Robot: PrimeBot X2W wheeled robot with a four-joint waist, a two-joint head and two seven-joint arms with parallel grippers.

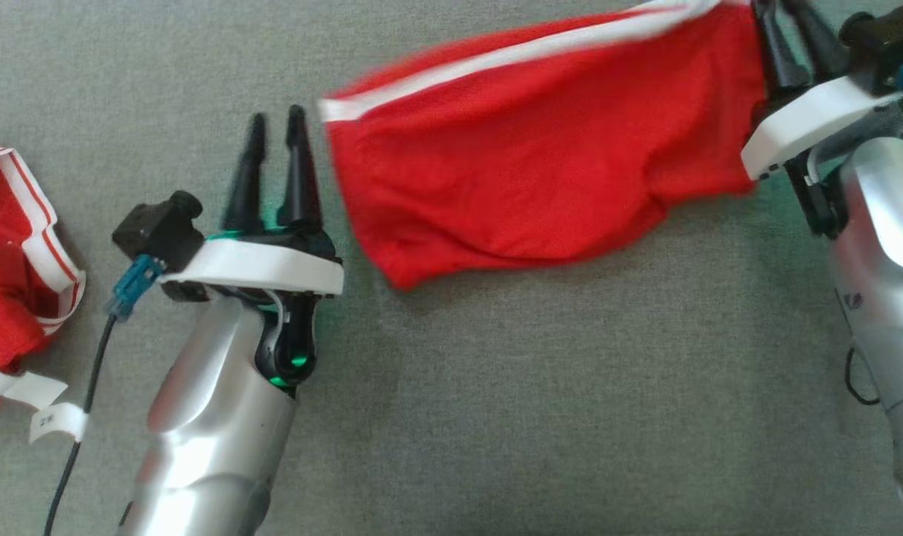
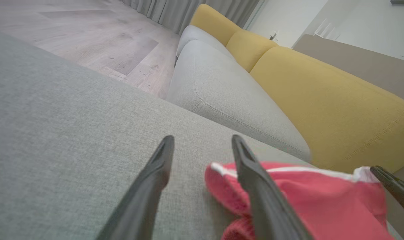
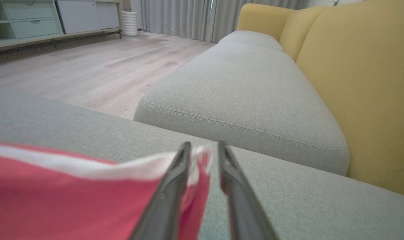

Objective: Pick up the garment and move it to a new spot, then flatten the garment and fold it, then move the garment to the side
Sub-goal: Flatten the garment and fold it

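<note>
The garment (image 1: 540, 164) is red cloth with a white stripe along its far edge, spread across the grey cushion and blurred. My left gripper (image 1: 276, 123) stands open just left of its far left corner, with nothing between the fingers. In the left wrist view the garment (image 2: 321, 200) lies beside that gripper's (image 2: 202, 138) right finger. My right gripper (image 1: 790, 18) is at the garment's right corner. In the right wrist view its jaws (image 3: 203, 145) stand slightly apart, and the garment's (image 3: 72, 200) white-edged corner lies in the gap against the left finger.
A second red garment with white trim (image 1: 12, 260) and paper tags lies at the left edge of the grey cushion (image 1: 570, 409). Beyond the cushion's far edge are another grey seat (image 3: 248, 86), yellow backrests (image 3: 355, 66) and wooden floor (image 3: 88, 66).
</note>
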